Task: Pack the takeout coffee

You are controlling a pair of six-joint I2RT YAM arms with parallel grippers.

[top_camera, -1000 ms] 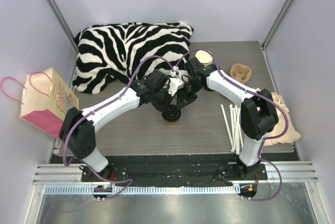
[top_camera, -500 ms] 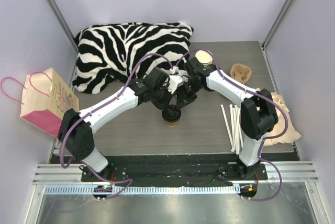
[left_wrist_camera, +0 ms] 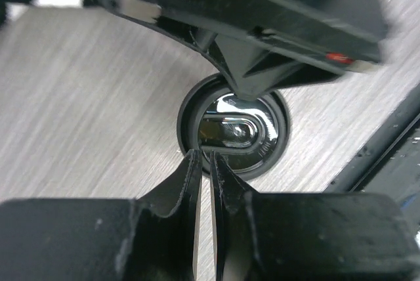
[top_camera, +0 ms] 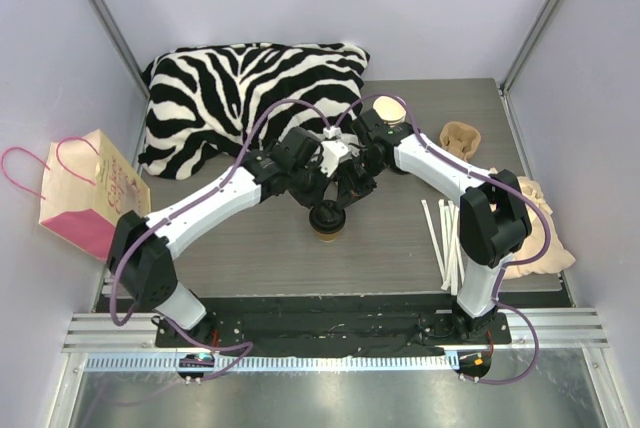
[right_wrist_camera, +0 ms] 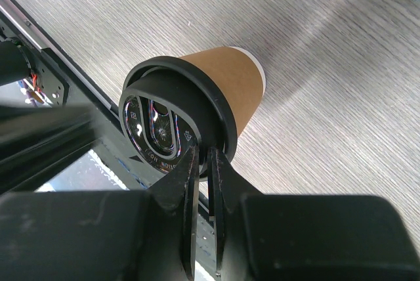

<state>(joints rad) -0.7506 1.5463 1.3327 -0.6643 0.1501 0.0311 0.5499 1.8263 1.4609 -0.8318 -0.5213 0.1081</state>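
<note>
Takeout coffee stands upright near the middle of the bench, base on the surface, with both arms meeting above it.

Left claw: narrowed to a thin slit, tips held above the black lid, clear of its rim, nothing between them.

Right claw: same thin slit, tips pinching the lid rim, brown cup wall showing beyond.

Left wrist view: right claw's tip meets the far rim of the lid.
</note>
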